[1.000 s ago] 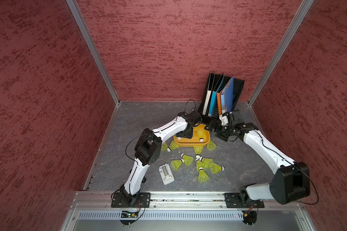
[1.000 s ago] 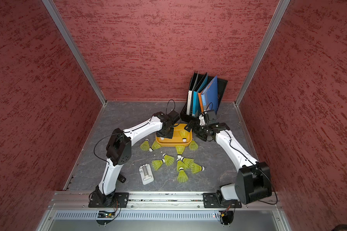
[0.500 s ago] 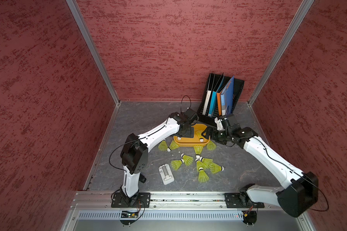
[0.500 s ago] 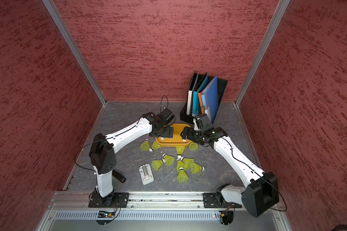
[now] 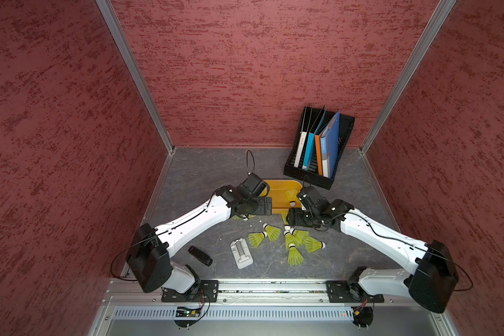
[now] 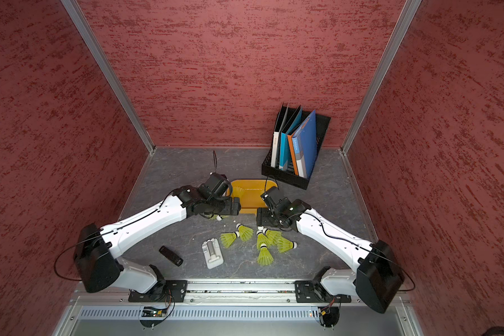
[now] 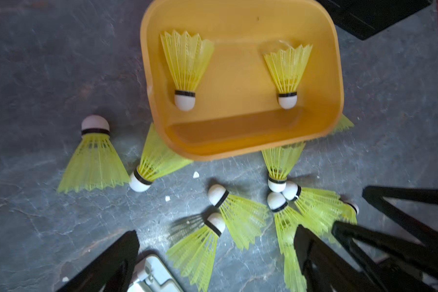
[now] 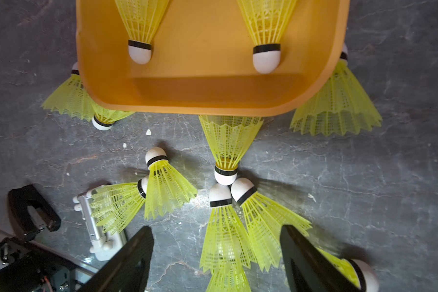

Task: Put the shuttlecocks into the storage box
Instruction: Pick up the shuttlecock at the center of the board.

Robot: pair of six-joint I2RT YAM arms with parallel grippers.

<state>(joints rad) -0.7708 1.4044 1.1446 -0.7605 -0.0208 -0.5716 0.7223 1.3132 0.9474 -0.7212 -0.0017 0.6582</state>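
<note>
The left claw (image 7: 216, 233) stands wide open and holds nothing: in its wrist view the two black fingers (image 7: 111, 260) are far apart, with only loose shuttlecocks (image 7: 238, 215) on the grey floor (image 7: 36, 75) showing between them. The right claw (image 8: 216, 228) is open too, its fingers (image 8: 309, 260) set a little closer. It grips nothing and touches nothing that can be seen, and yellow-green skirts lie on the floor below the gap. Both white arms reach low and forward from the rail (image 5: 274, 283) at the front. The left arm (image 5: 192, 221) ends at the left near corner of the orange-yellow box (image 5: 277, 182). The right arm (image 5: 373, 232) ends just in front of the box's right near corner. The box sits on the floor in front of a black file rack (image 5: 309, 176). Two shuttlecocks lie inside it, side by side, their white tips toward its near wall. About nine more lie outside: some tucked against or partly under the box's near edge, the rest in a cluster between the two claws. A small white clip-like piece (image 5: 241, 253) and a short black stick (image 5: 200, 255) lie nearer the rail. The folders (image 5: 328, 145) in the rack carry spine labels too small to read.
</note>
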